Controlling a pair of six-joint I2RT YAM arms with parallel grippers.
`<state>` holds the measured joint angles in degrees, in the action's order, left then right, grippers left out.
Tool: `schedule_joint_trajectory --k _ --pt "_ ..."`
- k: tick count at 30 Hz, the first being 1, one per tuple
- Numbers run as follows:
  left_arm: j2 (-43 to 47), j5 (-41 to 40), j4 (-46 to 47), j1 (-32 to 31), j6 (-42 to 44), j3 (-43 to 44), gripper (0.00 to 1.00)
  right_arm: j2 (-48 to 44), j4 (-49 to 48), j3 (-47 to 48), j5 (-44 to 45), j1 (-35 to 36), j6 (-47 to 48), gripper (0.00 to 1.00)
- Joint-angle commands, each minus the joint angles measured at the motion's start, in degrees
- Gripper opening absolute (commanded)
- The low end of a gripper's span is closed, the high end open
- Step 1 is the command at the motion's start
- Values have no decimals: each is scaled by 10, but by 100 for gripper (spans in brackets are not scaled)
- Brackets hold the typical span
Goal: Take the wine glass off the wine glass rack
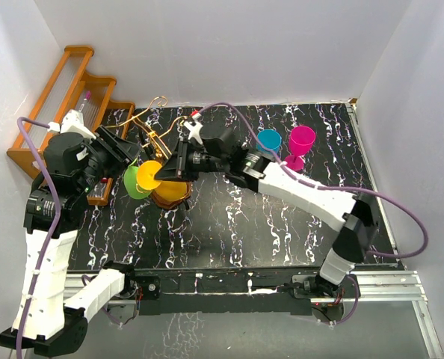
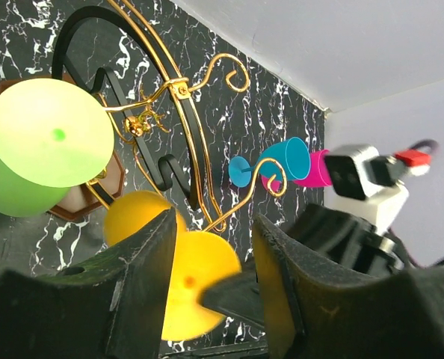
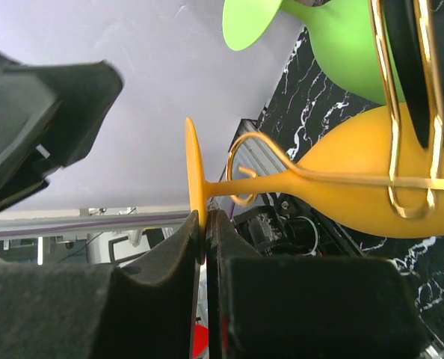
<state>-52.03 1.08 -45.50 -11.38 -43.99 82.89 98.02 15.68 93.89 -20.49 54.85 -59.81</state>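
Orange wine glass [image 3: 356, 196], green glass [image 3: 341, 52], gold rack [image 2: 179, 88], black-white marbled table [image 1: 244, 224].

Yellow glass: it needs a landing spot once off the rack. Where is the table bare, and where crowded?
Bare: the table at the front, between the rack and the arm bases, and the back-right corner past the pink glass. Crowded: back left, where rack, green glass, yellow glass, left gripper and right gripper bunch beside the wooden shelf.

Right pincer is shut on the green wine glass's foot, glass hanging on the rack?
No: the right wrist view shows the right pincer shut on the foot of the yellow wine glass, not the green wine glass. It hangs on the wine glass rack.
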Motion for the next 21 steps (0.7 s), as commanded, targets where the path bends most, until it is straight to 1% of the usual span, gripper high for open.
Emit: schedule_joint_trajectory --k 1,4,8,10,12,13,15,17,19,20,21 --pt "-9 33 20 0 -9 4 45 -94 -27 -44 57 -4 12 8" --pt "-21 61 41 0 -28 7 56 -139 -13 -77 65 -4 13 8" --pt "-41 110 91 0 -67 9 69 -203 67 -102 112 -4 39 8" --pt "-56 138 119 -1 -95 12 78 -237 129 -107 166 -4 60 8" --pt "-70 159 141 0 -119 21 90 -269 201 -105 232 -4 86 8" --pt "-76 169 156 0 -131 25 95 -285 237 -100 272 -4 105 8" --pt "-84 193 187 0 -158 27 97 -299 304 -79 355 -4 163 8" --pt "-90 220 219 0 -187 24 97 -302 335 -53 426 -4 262 8" --pt "-96 244 245 0 -212 20 97 -299 325 -36 478 -4 392 8" --pt "-98 254 254 0 -222 18 97 -298 304 -35 488 -4 474 8" --pt "-100 265 261 0 -228 17 97 -299 263 -39 501 -3 556 8"
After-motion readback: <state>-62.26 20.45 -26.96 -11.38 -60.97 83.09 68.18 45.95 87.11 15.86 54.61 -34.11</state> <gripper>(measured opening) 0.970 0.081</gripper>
